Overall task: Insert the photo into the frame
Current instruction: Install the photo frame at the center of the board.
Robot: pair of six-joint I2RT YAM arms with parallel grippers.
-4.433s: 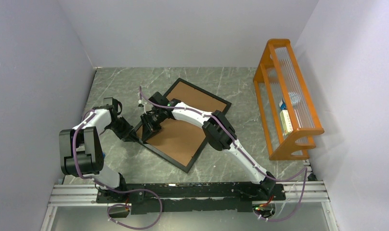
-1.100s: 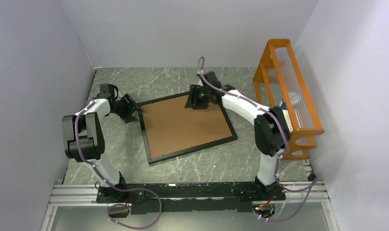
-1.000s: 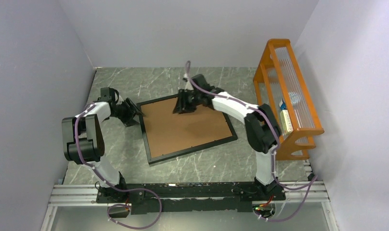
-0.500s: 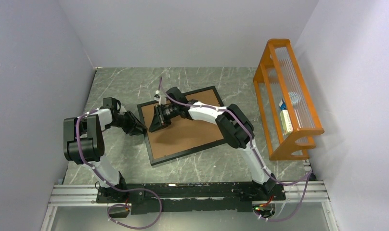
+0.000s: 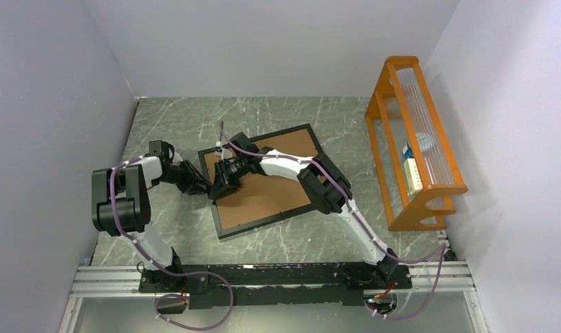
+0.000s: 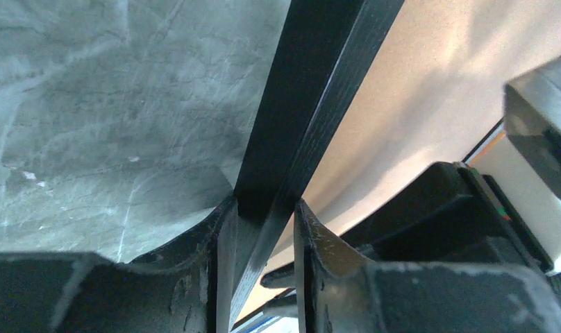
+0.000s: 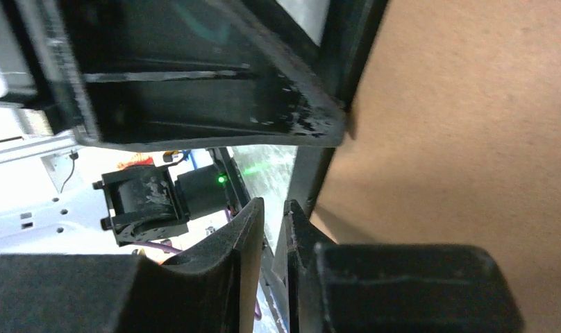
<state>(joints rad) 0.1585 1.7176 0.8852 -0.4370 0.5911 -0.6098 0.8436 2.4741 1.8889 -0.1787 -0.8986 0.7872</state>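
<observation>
The right gripper [image 7: 271, 215] has swung from 12 to 9 o'clock. The left gripper [image 6: 264, 211] jaws now clench the frame [image 6: 312, 104]. I cannot tell whether the right jaws grip anything. A lift looks unlikely.

Grey marble table [image 5: 278, 114], plain walls [image 5: 264, 41].

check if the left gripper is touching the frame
Touching. The left wrist view shows the frame clamped between the fingers of the left gripper, no gap either side.

Your thin black rectangular picture frame [image 6: 312, 104] surrounds a plain brown backing board [image 5: 264, 194]; the grey-green worktop [image 5: 180, 125] shows pale marble veining, and the wooden rack [image 5: 430, 198] is bright orange.
</observation>
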